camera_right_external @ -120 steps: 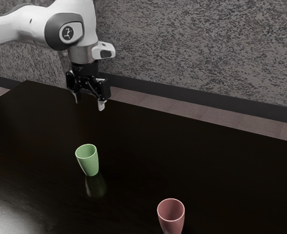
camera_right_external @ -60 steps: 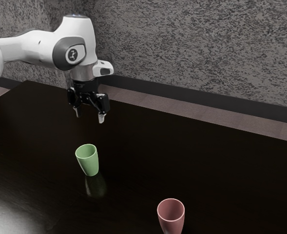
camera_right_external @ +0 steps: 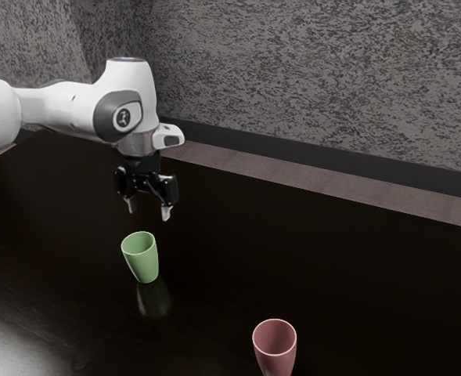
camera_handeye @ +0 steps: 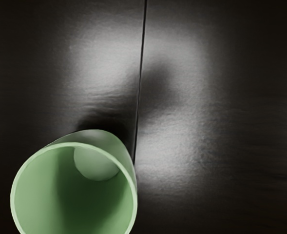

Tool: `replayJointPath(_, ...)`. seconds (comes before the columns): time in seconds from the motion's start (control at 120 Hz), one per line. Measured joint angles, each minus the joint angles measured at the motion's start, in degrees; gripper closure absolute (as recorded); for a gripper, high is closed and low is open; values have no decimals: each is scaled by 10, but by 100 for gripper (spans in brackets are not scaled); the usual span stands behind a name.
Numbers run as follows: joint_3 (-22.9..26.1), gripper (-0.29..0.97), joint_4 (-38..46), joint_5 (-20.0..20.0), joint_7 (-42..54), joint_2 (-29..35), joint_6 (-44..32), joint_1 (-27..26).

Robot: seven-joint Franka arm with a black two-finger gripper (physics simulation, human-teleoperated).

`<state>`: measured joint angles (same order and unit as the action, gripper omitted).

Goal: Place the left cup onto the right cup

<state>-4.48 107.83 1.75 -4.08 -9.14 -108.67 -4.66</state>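
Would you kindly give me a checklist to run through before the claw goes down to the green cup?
1. The claw is open and empty: ok.
2. The light green plastic cup stands upright on the dark glossy table: ok.
3. The claw is centred over that cup: cannot tell; it hangs above it, slightly toward the exterior view's right.
4. The dusty pink plastic cup stands upright with its mouth empty: ok.
5. The two cups stand apart with nothing between them: ok.
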Motion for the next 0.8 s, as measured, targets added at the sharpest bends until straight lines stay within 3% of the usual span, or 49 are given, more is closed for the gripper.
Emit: replayJointPath(0.8, -1, 15, 88, 45, -5, 3, -66, 2)
